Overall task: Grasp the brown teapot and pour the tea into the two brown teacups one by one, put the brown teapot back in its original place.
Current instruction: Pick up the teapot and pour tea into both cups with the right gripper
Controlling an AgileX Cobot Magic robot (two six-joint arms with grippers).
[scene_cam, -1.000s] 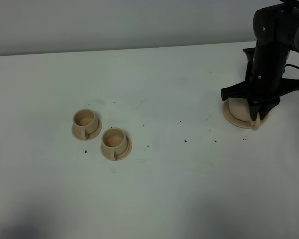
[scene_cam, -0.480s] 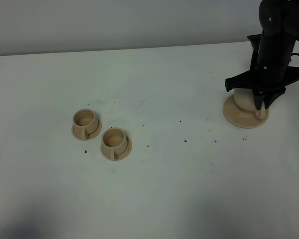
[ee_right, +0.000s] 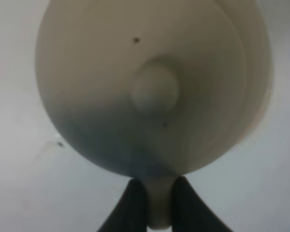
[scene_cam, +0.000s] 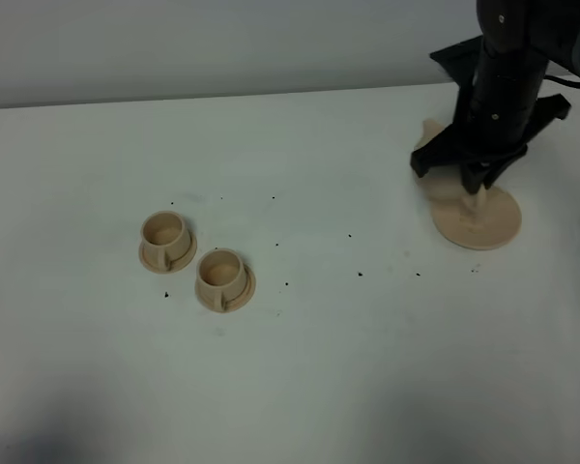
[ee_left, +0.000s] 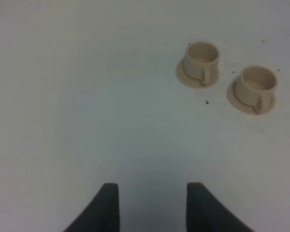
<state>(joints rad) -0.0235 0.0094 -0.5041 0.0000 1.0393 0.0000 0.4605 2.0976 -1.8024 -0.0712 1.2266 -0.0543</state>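
Over the white table (ee_left: pixel 63 106), short of the cups, the left gripper (ee_left: pixel 152 203) is hovering with its 2 dark fingers (ee_left: pixel 106 210) standing apart and nothing between them, so that claw is released.

Farther on, the 2 brown teacups are sitting side by side toward the left of the exterior view. The nearer teacup (scene_cam: pixel 222 273) and the farther teacup (scene_cam: pixel 164 232) are each resting on a small round saucer (scene_cam: pixel 240 290), and the 2 saucers are lying just beside one another. Both cups are standing upright with their mouths open to the camera. A few black specks (scene_cam: pixel 360 274) are lying scattered on the table between the cups and the right arm.

Beyond the specks, on the right, the wide saucer (scene_cam: pixel 493 227) is lying flat with most of its face showing.

Over its far left edge the brown teapot (ee_right: pixel 111 72) is hanging from the right gripper (ee_right: pixel 158 193), and it appears to be clear of the disc. Its spout (scene_cam: pixel 429 133) is poking out toward the left of the exterior view. Seen from the right wrist, the lid knob (ee_right: pixel 154 89) is facing the camera, and the 2 fingers (ee_right: pixel 135 205) are clenching the pale handle (ee_right: pixel 159 212) between them, so this claw is grasping the teapot by its handle.

Behind the arm, a pale wall (scene_cam: pixel 222 48) is closing off the table's far edge.
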